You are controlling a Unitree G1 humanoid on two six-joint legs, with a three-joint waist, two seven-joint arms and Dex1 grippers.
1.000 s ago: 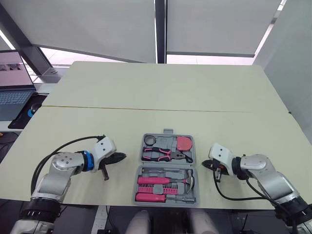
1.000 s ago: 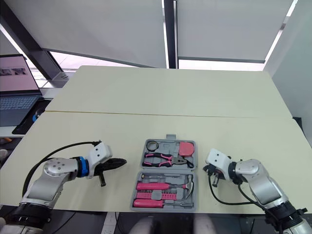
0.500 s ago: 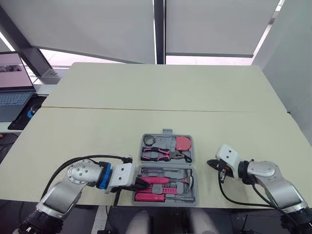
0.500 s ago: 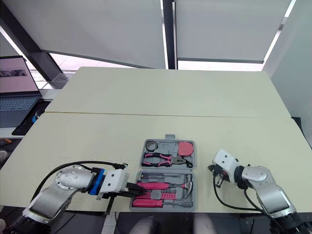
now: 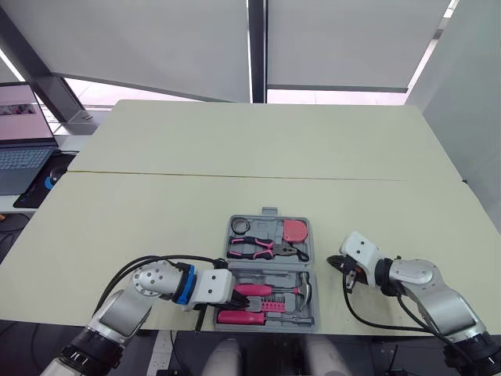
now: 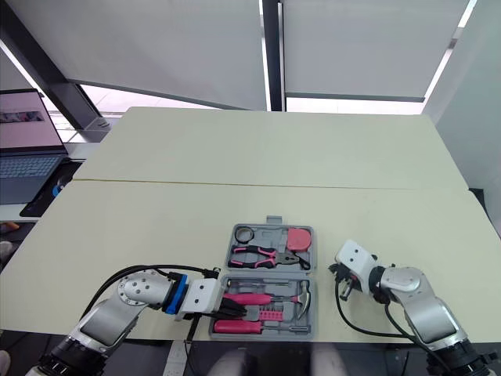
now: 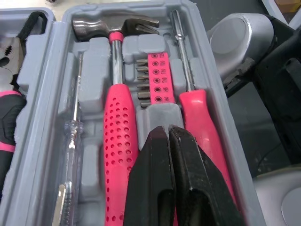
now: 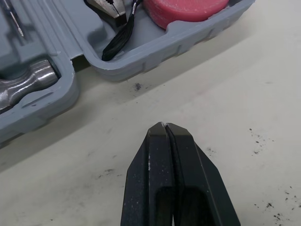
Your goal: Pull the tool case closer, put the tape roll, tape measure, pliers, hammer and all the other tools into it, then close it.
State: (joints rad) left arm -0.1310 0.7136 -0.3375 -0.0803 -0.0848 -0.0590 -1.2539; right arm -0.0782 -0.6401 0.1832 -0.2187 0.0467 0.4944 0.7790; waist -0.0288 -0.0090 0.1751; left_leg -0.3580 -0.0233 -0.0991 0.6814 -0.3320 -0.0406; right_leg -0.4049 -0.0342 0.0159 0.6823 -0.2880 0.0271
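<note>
- Case point(image 5: 268, 272), grey moulded plastic, lies open beneath the left fingertips, tools seated; closing looks like the step in hand.
- Left gripper point(image 7: 168, 136): fingers clenched, empty, beside the pink-handled steel hammer point(image 7: 115, 141).
- Right gripper point(image 8: 164, 125): clenched, empty, rim just beyond its tips; one half needs folding over.

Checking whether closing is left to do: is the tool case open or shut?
Open: both halves of the tool case lie flat, with hammer and pliers exposed.
</note>
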